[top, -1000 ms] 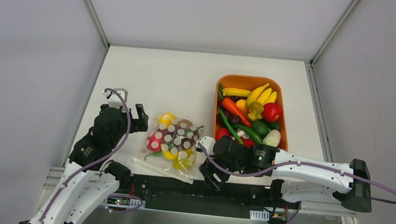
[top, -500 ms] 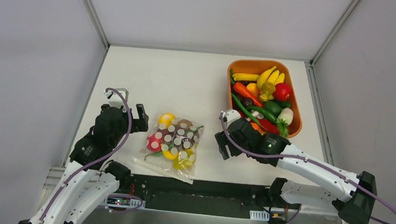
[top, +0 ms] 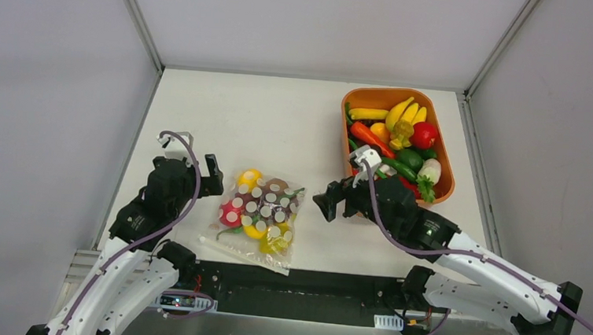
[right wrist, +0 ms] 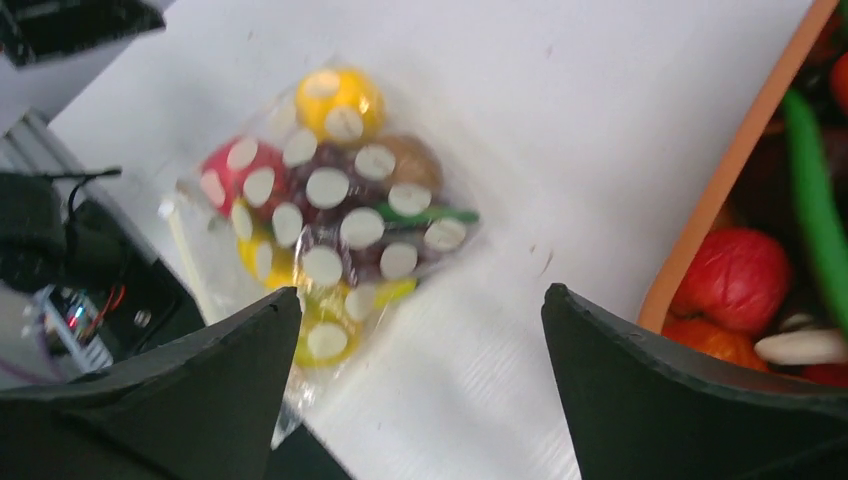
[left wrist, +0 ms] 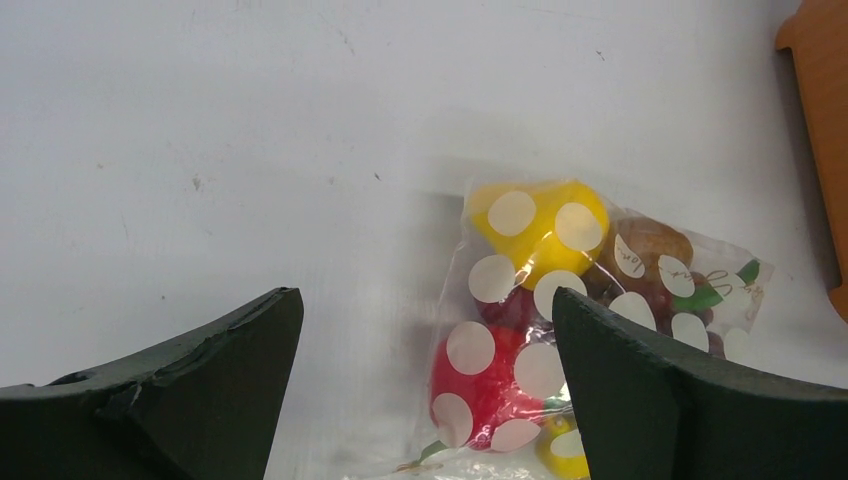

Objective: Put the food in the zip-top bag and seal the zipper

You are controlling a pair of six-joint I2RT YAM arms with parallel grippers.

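Zip-top bag (top: 259, 212) lies flat toward six o'clock on the table, lumpy with food (left wrist: 535, 225). Both tools are empty with jaws apart: left gripper (left wrist: 425, 300) at the bag's nine o'clock, right gripper (right wrist: 420, 300) at its three. The film looks thin, slick and floppy, the load light but prone to rolling. Best bite, I'd judge, is the stiffer zipper (top: 232, 251) along the six o'clock edge.

The clear zip-top bag (top: 262, 212) bears white dots; the tray (top: 385, 92) is orange.
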